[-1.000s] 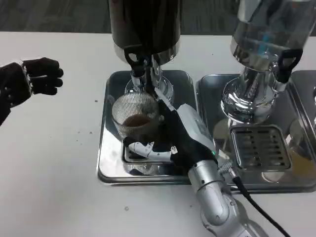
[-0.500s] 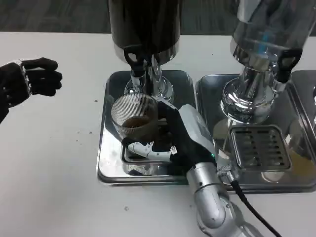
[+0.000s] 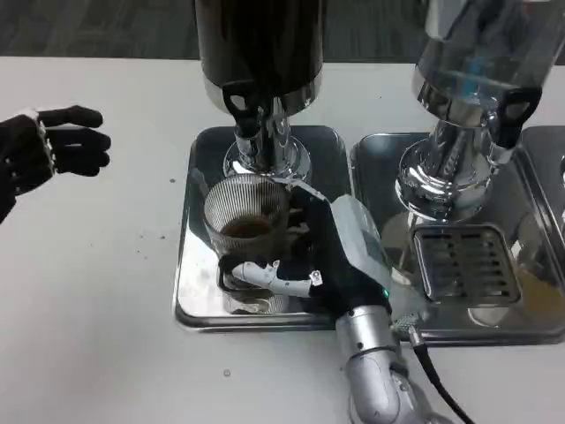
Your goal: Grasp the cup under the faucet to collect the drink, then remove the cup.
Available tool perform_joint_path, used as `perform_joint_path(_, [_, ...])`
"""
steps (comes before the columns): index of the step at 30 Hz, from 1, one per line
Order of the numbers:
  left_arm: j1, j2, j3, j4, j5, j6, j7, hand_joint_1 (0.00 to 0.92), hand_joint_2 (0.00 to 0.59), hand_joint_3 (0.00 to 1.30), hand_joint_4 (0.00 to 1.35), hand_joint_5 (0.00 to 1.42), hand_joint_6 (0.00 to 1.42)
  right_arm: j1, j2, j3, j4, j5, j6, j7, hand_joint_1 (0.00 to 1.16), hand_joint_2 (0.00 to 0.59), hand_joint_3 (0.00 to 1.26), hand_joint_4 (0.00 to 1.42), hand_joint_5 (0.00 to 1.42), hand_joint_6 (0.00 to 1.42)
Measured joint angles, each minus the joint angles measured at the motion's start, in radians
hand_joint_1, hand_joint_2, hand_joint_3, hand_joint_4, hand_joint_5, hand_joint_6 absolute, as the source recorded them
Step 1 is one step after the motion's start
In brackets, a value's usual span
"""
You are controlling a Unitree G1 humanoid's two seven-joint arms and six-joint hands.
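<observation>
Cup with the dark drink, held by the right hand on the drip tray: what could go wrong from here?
1. The cup holds dark liquid; tilting it while lifting could spill onto the tray.
2. The faucet sits just above the rim, so a straight lift might knock it.
3. The right hand wraps the ribbed glass from one side; the grip could slip.

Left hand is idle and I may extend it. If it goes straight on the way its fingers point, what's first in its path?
Probably the dark dispenser; the left hand points right over bare table, though height is unclear.
</observation>
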Motion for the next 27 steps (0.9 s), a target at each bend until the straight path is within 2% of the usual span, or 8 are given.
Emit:
perform_joint_path(16, [0.001,0.000,-0.022,0.017,0.003,0.001,0.000,0.000,0.109,0.42,0.46,0.47,0.44,0.011,-0.003,0.005,0.055,-0.004,-0.075,-0.102,0.87,0.210,0.58,0.69,0.75,1.02])
perform_joint_path(23, [0.000,0.000,-0.038,0.029,0.004,0.001,0.000,0.000,0.105,0.42,0.46,0.48,0.44,0.042,-0.010,-0.002,0.031,-0.007,-0.086,-0.111,0.86,0.212,0.63,0.73,0.82,1.09])
perform_joint_path(27, [-0.002,0.000,-0.044,0.044,0.004,0.001,0.000,0.000,0.107,0.42,0.46,0.48,0.44,0.066,-0.019,-0.006,-0.006,-0.009,-0.086,-0.111,0.87,0.211,0.66,0.77,0.88,1.18])
